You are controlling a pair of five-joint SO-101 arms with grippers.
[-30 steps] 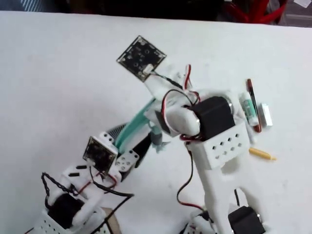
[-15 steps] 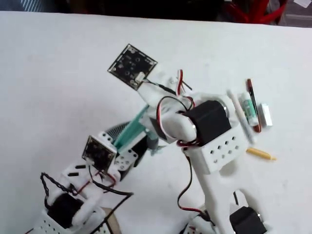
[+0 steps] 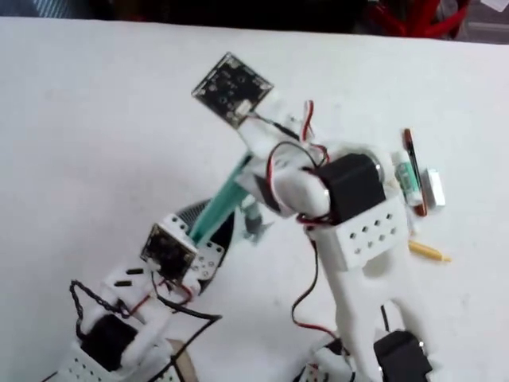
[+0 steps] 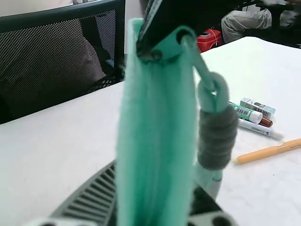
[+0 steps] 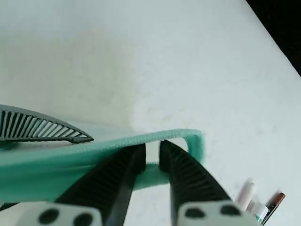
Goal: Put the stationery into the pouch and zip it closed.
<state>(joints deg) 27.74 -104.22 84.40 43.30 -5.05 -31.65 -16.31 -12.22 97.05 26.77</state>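
Note:
A teal pouch (image 3: 223,197) hangs edge-up above the table, held between both arms. My left gripper (image 3: 208,243) is shut on its near end; in the left wrist view the pouch (image 4: 150,141) rises from between its fingers (image 4: 89,202). My right gripper (image 5: 151,149) is shut on the pouch's far upper edge (image 5: 70,155). A zipper pull with a grey bead (image 4: 216,136) dangles beside the pouch. The stationery lies on the table to the right: markers (image 3: 409,175), a white block (image 3: 435,188) and a yellow pen (image 3: 429,251).
The white table (image 3: 95,119) stretches wide to the left and back. The right arm's body (image 3: 358,231) stands close beside the stationery. A black mesh chair (image 4: 56,52) and a red object (image 4: 211,40) sit beyond the table's edge.
The right arm swung its wrist to the left with the pouch end, then back to the right. The left arm shifted slightly up and right.

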